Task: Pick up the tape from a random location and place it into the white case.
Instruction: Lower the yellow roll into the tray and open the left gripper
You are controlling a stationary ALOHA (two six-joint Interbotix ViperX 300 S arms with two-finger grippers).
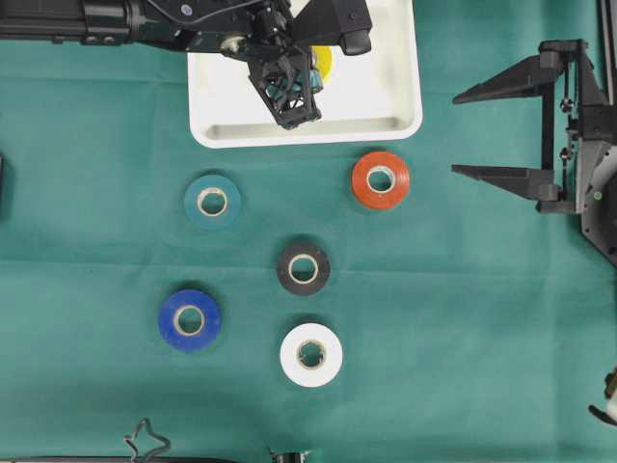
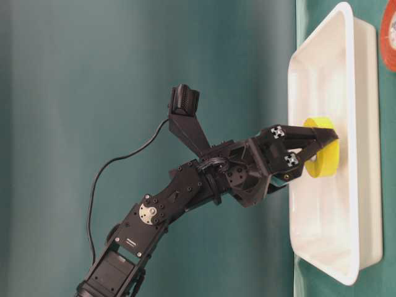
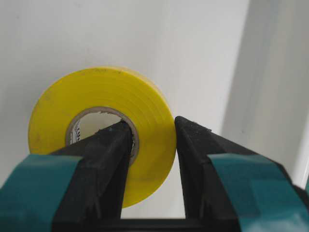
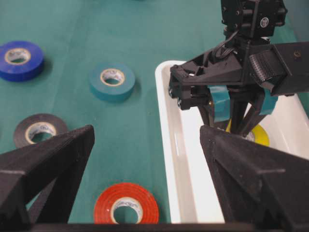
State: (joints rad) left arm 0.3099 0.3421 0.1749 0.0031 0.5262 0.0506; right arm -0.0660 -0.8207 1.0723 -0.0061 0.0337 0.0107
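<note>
Under L gripper [image 3: 152, 145]: yellow tape [image 3: 104, 130] clamped through its wall, over white case [image 1: 386, 121] floor. Lower till flat, then release. R gripper [image 1: 482, 130] agape, idle.

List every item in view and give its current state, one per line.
yellow tape: pinched by left gripper, over the case
left gripper: shut on the roll's wall
right gripper: open, empty
white case: upright on the cloth
orange tape, teal tape, black tape, blue tape, white tape: flat on the cloth
</note>
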